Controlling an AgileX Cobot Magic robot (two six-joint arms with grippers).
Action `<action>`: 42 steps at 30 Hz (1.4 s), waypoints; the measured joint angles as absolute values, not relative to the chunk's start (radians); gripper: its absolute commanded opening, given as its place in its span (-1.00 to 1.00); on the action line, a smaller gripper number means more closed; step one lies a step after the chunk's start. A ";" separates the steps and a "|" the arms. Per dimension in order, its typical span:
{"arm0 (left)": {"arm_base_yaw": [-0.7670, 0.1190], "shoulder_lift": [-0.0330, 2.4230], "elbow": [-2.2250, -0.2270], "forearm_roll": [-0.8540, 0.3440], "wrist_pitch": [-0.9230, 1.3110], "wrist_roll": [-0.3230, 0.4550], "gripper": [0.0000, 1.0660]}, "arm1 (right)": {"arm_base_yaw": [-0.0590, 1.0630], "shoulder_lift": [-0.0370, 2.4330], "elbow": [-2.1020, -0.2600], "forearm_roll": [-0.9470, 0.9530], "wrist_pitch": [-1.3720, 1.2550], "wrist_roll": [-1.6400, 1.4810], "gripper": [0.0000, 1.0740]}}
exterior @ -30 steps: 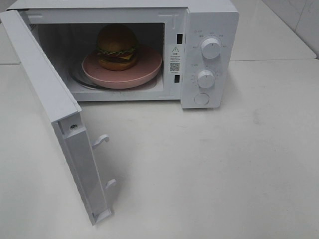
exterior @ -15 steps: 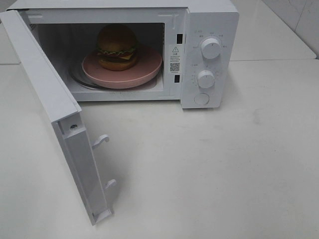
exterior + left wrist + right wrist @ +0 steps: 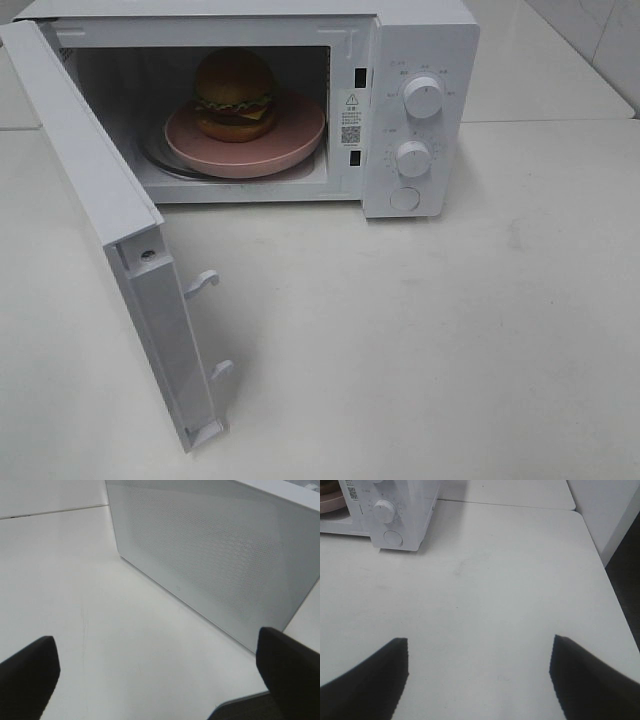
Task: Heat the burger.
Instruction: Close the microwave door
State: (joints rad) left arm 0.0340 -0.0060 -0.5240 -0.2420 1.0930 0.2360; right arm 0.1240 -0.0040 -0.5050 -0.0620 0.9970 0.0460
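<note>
Nothing has moved since the earlier frames: the high view is unchanged and neither arm enters it. The burger (image 3: pixel 234 95) stands upright on a pink plate (image 3: pixel 300 140) inside the microwave (image 3: pixel 420 40), toward the back of the cavity. The door (image 3: pixel 90 170) is swung wide open to the left, with its latch hooks (image 3: pixel 203 281) exposed. The left tool (image 3: pixel 155 675) is spread wide and empty, above the table (image 3: pixel 450 330) and facing the perforated outer face of the door. The right tool (image 3: pixel 480 672) is also spread and empty, well apart from the control panel.

Remaining steps, as judged: close the door, then set the timer.

Hazards:
- Door closure. A push applied near the hinge, or at an angle, would likely slide the whole microwave on the smooth table instead of swinging the door. Apply force near the free edge.
- Incomplete latch. If the push ends early, the hooks may not seat and the microwave will probably not start.
- Plate clearance. The plate's front rim lies near the cavity opening. If it overhangs, the door could strike it and tip the burger. Clearance cannot be confirmed from these views.
- Knob selection. The upper knob (image 3: pixel 423 97) and lower knob (image 3: pixel 412 158) sit close together. A misaligned right tool could turn the wrong one or slip off.
</note>
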 measured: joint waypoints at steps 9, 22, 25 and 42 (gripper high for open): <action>0.034 -0.006 -0.524 -0.242 1.093 0.236 0.88 | 0.124 -0.004 -0.505 -0.062 0.997 0.046 0.40; 0.034 -0.002 -0.539 -0.263 1.080 0.236 0.87 | 0.124 -0.004 -0.505 -0.062 0.997 0.046 0.40; 0.034 0.039 -0.564 -0.270 1.051 0.236 0.83 | 0.124 -0.004 -0.505 -0.062 0.997 0.046 0.40; 0.034 0.274 -0.569 -0.257 0.809 0.235 -1.00 | 0.124 -0.004 -0.505 -0.062 0.997 0.046 0.40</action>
